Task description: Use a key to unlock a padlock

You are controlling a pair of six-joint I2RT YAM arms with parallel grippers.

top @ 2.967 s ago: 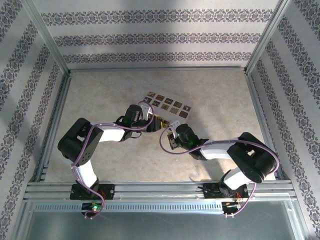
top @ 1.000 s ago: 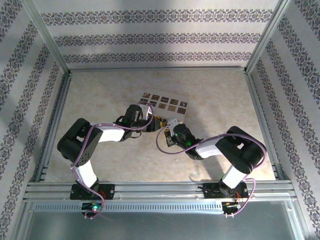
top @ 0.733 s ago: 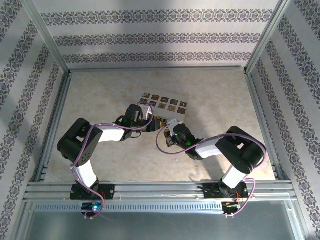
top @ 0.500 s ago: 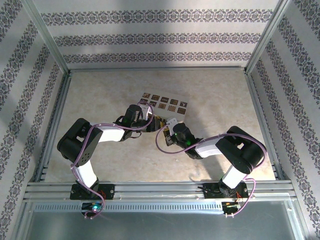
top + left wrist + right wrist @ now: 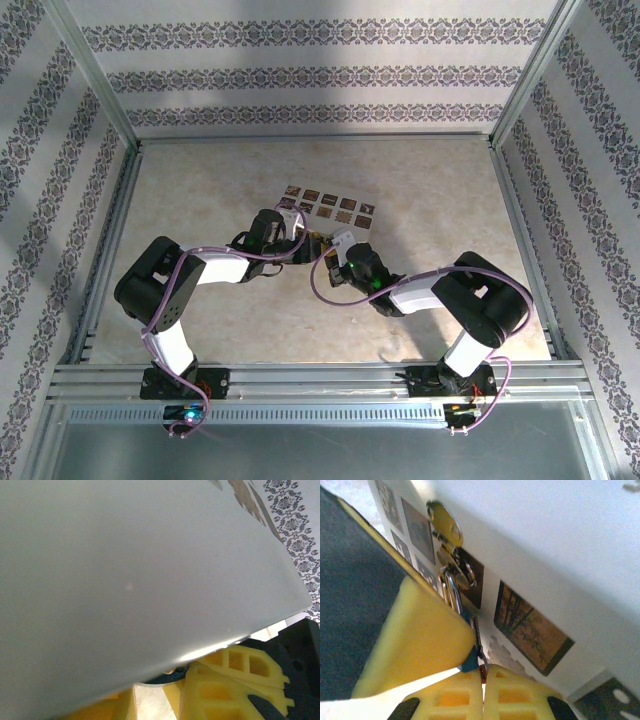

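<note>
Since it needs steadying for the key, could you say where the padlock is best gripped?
By the padlock's blue body, approached from the end away from the hasp: its shackle is threaded through it, so only the body offers a hold.

— What is the box (image 5: pixel 560 540) made of?
— Smooth and satiny, card or plastic, I can't tell which, with printed squares. Its hasp (image 5: pixel 445 525) is glossy brass-coloured metal.
— And the padlock (image 5: pixel 453 596)?
— A polished silvery metal shackle on a blue body. The key (image 5: pixel 478 642) is thin dark metal.
— The fingers (image 5: pixel 515 692)?
— Matt yellow plastic, faintly grainy. The table (image 5: pixel 200 190) looks matt and marbled.
</note>
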